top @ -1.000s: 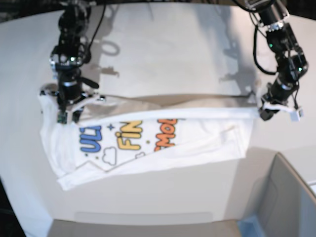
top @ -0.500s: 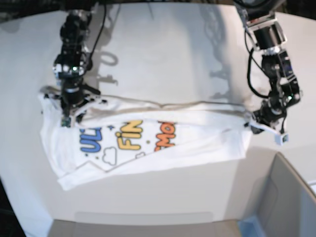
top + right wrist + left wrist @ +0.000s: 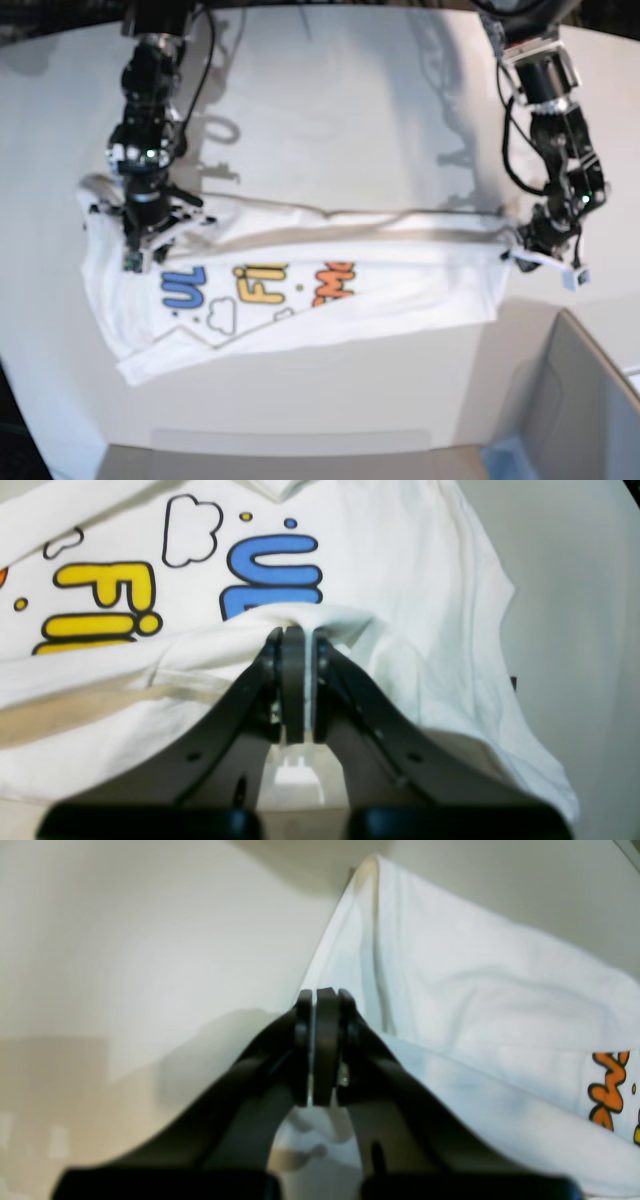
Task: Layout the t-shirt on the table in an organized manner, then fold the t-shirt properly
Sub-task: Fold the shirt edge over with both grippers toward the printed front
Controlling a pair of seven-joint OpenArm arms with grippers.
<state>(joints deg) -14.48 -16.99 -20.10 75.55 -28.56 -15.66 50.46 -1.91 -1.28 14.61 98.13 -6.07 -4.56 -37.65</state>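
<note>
Both grippers pinched the t-shirt (image 3: pixel 300 285) on the table (image 3: pixel 330 110) — left gripper (image 3: pixel 522 246) at 3 o'clock, right gripper (image 3: pixel 140 248) at 9. Lettering: blue "UL", yellow "FiN".

Soft cloth t-shirt (image 3: pixel 300 290); smooth matt table (image 3: pixel 340 110)

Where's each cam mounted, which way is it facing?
Base: overhead, looking down at table, t-shirt and both arms.
Left wrist: behind left hand, facing shirt's plain edge.
Right wrist: behind right hand, facing the blue and yellow print.
Shared: each shut hand pinches the shirt; base shows both, left, right.
</note>
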